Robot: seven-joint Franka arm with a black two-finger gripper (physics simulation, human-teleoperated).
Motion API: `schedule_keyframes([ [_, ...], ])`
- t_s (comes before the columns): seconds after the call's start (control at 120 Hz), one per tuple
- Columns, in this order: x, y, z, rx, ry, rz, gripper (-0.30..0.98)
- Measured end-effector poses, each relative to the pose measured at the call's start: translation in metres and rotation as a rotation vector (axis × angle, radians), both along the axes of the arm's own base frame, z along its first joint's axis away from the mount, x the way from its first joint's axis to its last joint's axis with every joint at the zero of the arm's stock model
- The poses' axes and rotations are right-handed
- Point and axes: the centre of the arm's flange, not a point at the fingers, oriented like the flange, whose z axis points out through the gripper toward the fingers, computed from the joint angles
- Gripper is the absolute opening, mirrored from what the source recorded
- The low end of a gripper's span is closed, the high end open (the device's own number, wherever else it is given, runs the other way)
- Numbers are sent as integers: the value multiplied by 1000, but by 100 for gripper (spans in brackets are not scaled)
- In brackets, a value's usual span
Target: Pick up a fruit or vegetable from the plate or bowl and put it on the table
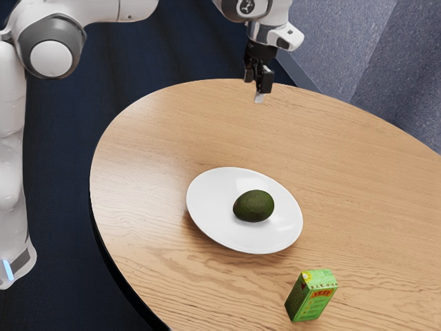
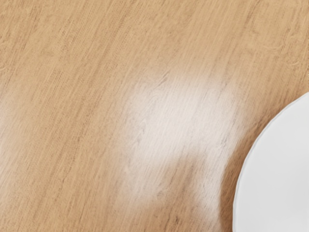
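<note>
The gripper (image 1: 255, 86) hangs above the table's far edge in the exterior view, open with nothing between its fingers, well apart from the plate. A dark green avocado (image 1: 253, 206) lies on the white oval plate (image 1: 211, 207), a little toward the exterior view's right from the plate's middle. In the wrist view, part of the white plate (image 2: 277, 169) shows beside bare wood; the avocado is out of that picture.
The round wooden table (image 1: 158, 145) extends around the plate on all sides. A green drink carton (image 1: 311, 296) stands near the exterior view's lower edge, apart from the plate.
</note>
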Motion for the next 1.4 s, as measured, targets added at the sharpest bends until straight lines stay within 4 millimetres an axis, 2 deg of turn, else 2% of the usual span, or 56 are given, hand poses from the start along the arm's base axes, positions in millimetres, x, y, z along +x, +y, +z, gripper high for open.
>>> schedule_keyframes([
  [0.392, -2, 14, 1, -31, -5, 0, 69],
  [0.433, -2, 9, 6, -31, -18, -16, 69],
  [0.5, 1, -21, 11, -25, -30, -80, 69],
  [0.583, 2, -81, 8, -26, -10, -195, 69],
  [0.65, -5, -125, -1, -26, 26, -278, 69],
  [0.725, -31, -165, -15, -5, 76, -350, 69],
  [0.8, -65, -202, -39, 24, 128, -417, 69],
  [0.85, -90, -218, -58, 39, 158, -445, 68],
  [0.933, -117, -228, -75, 48, 160, -458, 69],
  [1.033, -121, -241, -86, 35, 125, -462, 69],
  [1.2, -91, -240, -113, -17, 77, -383, 69],
  [1.275, -73, -223, -124, -41, 59, -314, 69],
  [1.4, -49, -198, -131, -67, 26, -209, 69],
])
